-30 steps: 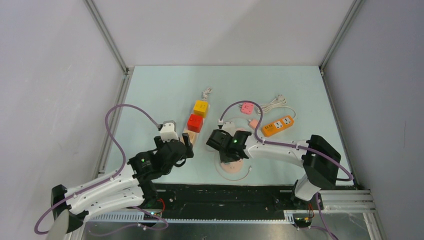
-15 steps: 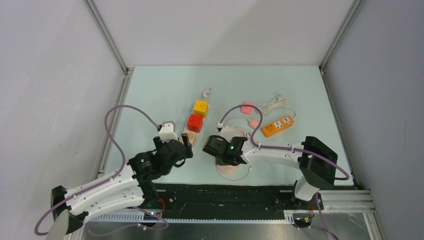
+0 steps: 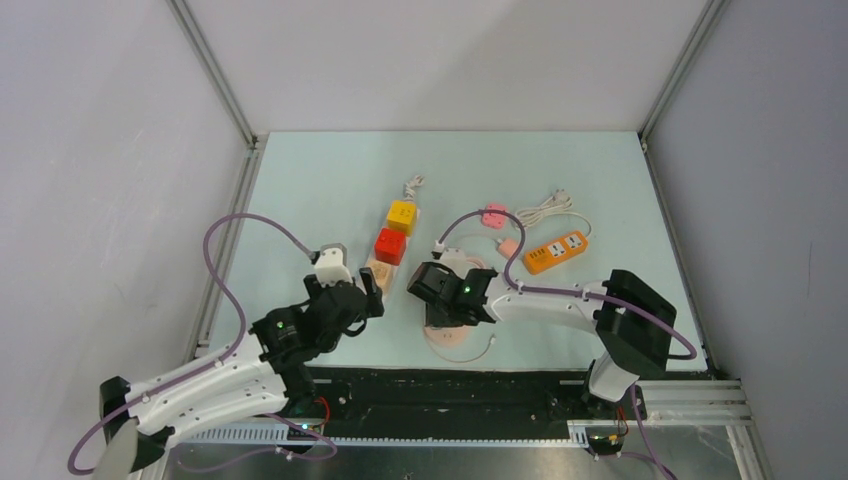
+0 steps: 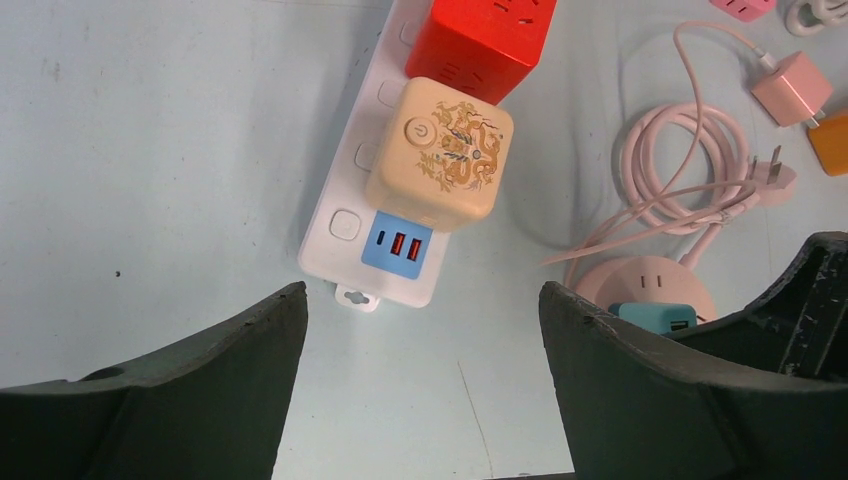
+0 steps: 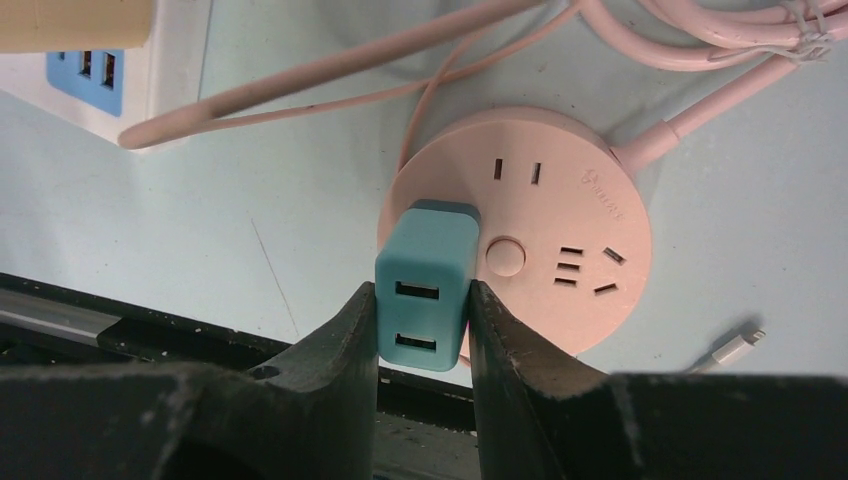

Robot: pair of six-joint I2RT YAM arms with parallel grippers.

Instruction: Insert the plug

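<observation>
One teal plug (image 5: 425,285) clamped in right gripper (image 5: 422,310) at pink socket (image 5: 560,230) rim; left gripper (image 4: 422,300) wide apart, empty, above counter (image 4: 150,150).

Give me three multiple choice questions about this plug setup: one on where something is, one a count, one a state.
1. Where is the teal plug?
A. On the orange strip
B. At the round pink socket
C. On the white strip

2. How many USB ports show on its face?
A. One
B. Two
C. Four

3. How is the left gripper?
A. Open, empty
B. Shut on a cable
C. Shut on the red cube

Answers:
1 B, the right gripper pinches it over that socket's edge.
2 B, two slots sit stacked on its face.
3 A, its fingers stand wide apart, gripping nothing.
</observation>
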